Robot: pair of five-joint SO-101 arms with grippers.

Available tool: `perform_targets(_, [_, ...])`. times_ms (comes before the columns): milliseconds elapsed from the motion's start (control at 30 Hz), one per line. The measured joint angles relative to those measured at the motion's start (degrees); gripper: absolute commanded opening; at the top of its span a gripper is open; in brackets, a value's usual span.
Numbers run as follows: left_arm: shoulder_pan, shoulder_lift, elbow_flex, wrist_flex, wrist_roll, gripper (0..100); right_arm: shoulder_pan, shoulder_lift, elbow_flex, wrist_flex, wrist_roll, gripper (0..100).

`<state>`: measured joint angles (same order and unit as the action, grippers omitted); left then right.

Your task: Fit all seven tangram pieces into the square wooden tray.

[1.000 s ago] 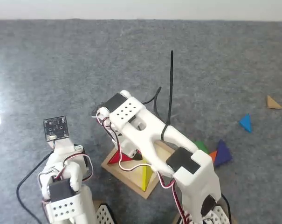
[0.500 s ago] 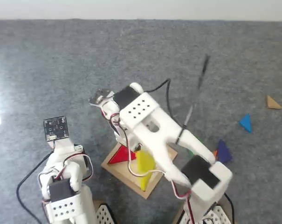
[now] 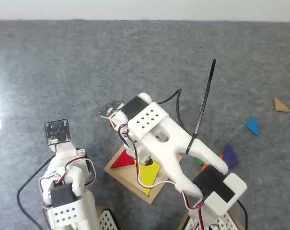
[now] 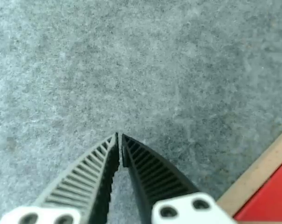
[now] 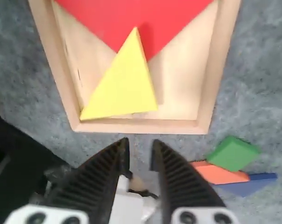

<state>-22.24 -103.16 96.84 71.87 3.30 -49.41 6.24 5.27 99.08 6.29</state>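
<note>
A grey felt counter (image 3: 63,62) carries the square wooden tray (image 5: 215,84). In it lie a red wooden triangle (image 5: 131,18) and a yellow wooden triangle (image 5: 124,88) whose tip seems to ride over the red edge. The right pincer (image 5: 140,142) hangs narrowly parted and empty above the rim. The left pincer (image 4: 119,136) is closed over felt. If unseated, the yellow piece could block later ones.

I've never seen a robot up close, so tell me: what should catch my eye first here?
The red triangle and yellow triangle in the wooden tray stand out, with the right gripper hanging by its rim. Beside the tray huddle a green piece, an orange piece and a dark blue piece; a small blue triangle and a tan triangle lie farther off on the grey felt.
</note>
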Motion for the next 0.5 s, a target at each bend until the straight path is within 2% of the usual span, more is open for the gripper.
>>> perform_targets(100, [0.00,0.00,0.00,0.00,0.00,1,-2.29,0.00,3.60,-3.52,-8.26,19.7])
perform_targets(267, [0.00,0.00,0.00,0.00,0.00,1,-3.16,0.00,11.25,-14.86,-21.45,33.3])
perform_targets(367, [0.00,0.00,0.00,0.00,0.00,1,-3.52,0.00,15.74,-19.96,-23.65,38.1])
perform_targets(500, [0.00,0.00,0.00,0.00,0.00,1,-5.54,0.00,16.97,-22.15,-25.14,38.2])
